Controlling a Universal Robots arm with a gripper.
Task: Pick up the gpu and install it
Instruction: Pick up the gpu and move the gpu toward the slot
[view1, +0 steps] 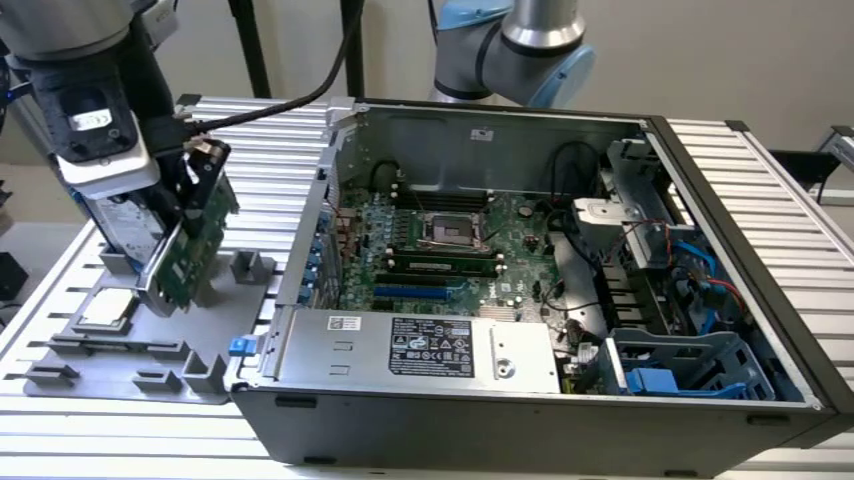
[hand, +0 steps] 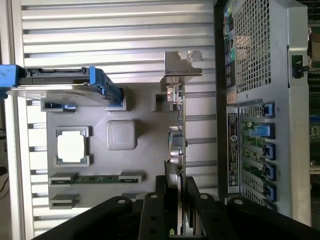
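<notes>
The gpu is a thin green card standing on edge over the grey holder tray at the exterior view's left. My gripper is shut on its upper edge. The card leans a little, and its lower edge is well clear of the tray. In the wrist view the gpu shows edge-on, with its silver bracket at the far end. My gripper clamps it between two black fingers.
The open computer case lies at the exterior view's right, with the motherboard and a blue slot inside. On the tray sit a silver CPU chip, a memory stick and a hard drive with blue rails.
</notes>
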